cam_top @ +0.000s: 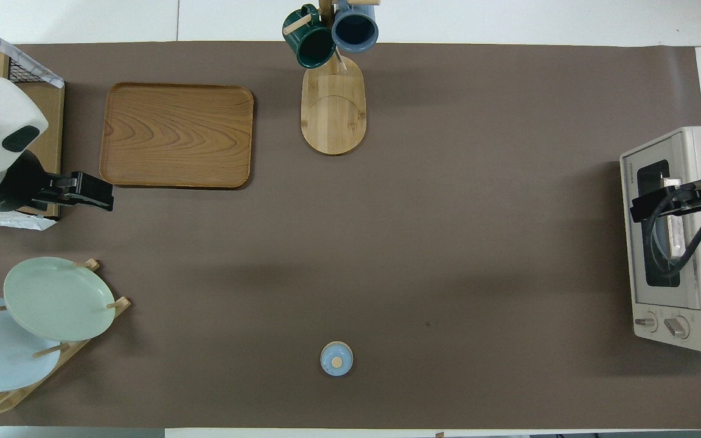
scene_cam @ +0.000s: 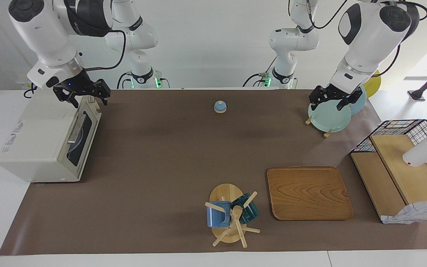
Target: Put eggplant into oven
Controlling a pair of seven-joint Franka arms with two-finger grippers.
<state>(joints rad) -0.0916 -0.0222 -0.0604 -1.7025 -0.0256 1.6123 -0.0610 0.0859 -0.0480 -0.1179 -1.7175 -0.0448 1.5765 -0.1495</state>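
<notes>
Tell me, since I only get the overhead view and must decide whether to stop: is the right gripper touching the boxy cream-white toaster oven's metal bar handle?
Observer: No. The right gripper hangs open in the air above the toaster oven's top edge, clear of the metal bar handle.
Operator: Is that oven closed?
Observer: Yes, its dark glass door stands shut against the front.
Operator: And the left gripper?
Observer: The left gripper waits open and empty, raised in the air by the pale green round plate, touching nothing.
</notes>
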